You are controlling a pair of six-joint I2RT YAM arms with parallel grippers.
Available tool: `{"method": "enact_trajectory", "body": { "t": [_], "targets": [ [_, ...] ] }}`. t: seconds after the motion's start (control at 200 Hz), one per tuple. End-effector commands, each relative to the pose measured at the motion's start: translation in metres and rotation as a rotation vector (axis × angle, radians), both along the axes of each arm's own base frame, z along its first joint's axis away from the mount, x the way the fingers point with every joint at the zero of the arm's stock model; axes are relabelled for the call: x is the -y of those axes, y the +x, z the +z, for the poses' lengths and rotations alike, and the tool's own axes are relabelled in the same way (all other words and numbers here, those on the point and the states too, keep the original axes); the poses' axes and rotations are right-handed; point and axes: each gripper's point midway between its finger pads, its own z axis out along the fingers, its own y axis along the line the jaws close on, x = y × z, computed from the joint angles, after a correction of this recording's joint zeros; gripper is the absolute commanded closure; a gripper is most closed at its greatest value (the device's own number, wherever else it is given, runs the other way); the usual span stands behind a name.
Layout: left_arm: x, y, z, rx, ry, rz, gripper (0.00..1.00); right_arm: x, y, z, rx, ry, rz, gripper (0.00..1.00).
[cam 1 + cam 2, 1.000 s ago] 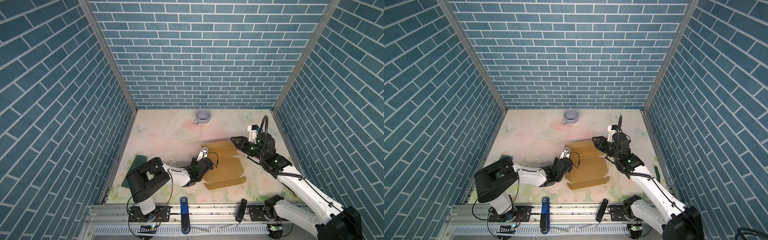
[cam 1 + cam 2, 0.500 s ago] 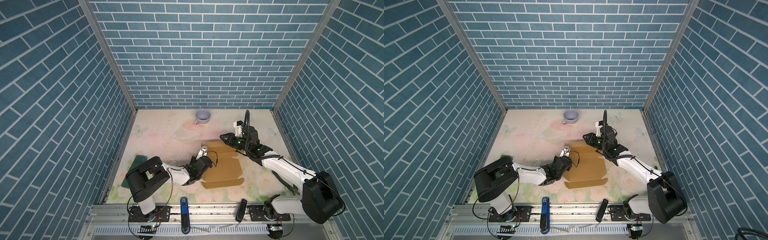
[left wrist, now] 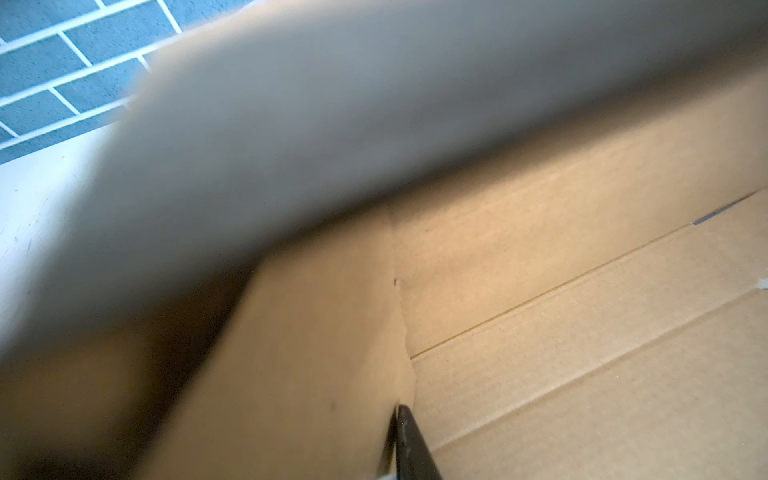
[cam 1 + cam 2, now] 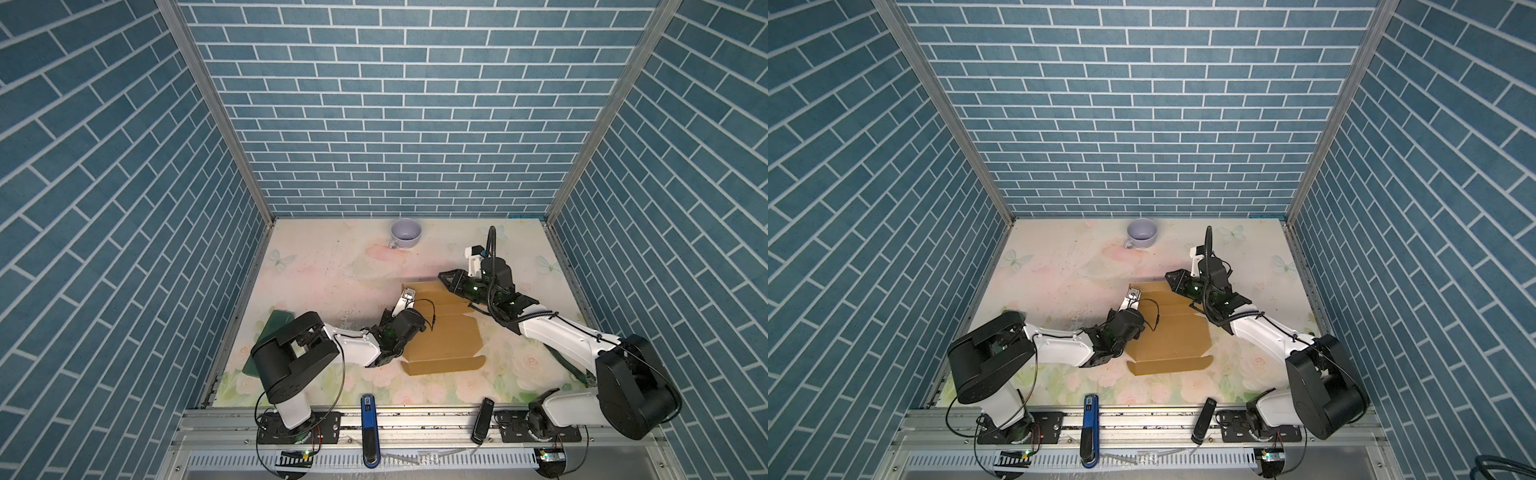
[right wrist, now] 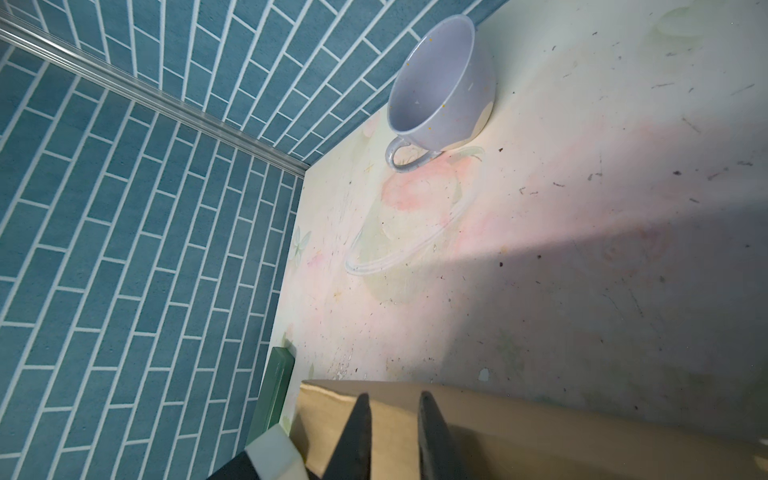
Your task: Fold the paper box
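Note:
The paper box [image 4: 446,338] [image 4: 1173,338] is a brown cardboard sheet lying mid-table, its left flap tilted up. My left arm's wrist [image 4: 401,328] leans over the box's left edge, and its fingers are hidden there in both top views. In the left wrist view my left gripper [image 3: 397,411] is shut on an upright side flap [image 3: 316,365]; only one dark finger [image 3: 409,444] shows. My right gripper [image 4: 443,276] [image 4: 1169,276] [image 5: 394,397] hovers at the box's far edge [image 5: 519,419], slightly open with only cardboard behind the gap.
A lavender cup [image 4: 406,235] [image 5: 440,87] stands near the back wall. A dark green board [image 4: 276,332] [image 5: 274,399] lies at the left wall, partly behind the left arm. A blue tool [image 4: 369,419] and a black one [image 4: 482,419] rest on the front rail.
My right arm has swung left and farther back, bringing its gripper to the box's far edge, and its fingers have drawn closer together. The left arm has kept its hold.

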Motion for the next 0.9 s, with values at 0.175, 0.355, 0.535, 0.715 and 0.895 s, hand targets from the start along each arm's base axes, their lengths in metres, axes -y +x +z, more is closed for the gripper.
{"method": "enact_trajectory", "body": {
  "t": [0.175, 0.355, 0.535, 0.715, 0.895],
  "targets": [
    [-0.003, 0.012, 0.005, 0.019, 0.02, 0.06, 0.77, -0.001, 0.004, -0.017, -0.019, 0.008, -0.027, 0.8],
    [-0.003, 0.017, 0.002, 0.02, 0.03, 0.077, 0.75, -0.001, 0.005, -0.025, -0.035, 0.0, -0.033, 0.81],
    [-0.006, 0.022, 0.002, 0.027, 0.038, 0.099, 0.72, 0.0, 0.005, -0.028, -0.044, -0.006, -0.038, 0.81],
    [-0.009, 0.026, -0.001, 0.028, 0.053, 0.117, 0.67, 0.0, 0.005, -0.03, -0.052, -0.01, -0.04, 0.82],
    [-0.009, 0.029, -0.004, 0.029, 0.063, 0.119, 0.69, -0.001, 0.005, -0.032, -0.061, -0.013, -0.038, 0.82]
  ]
}}
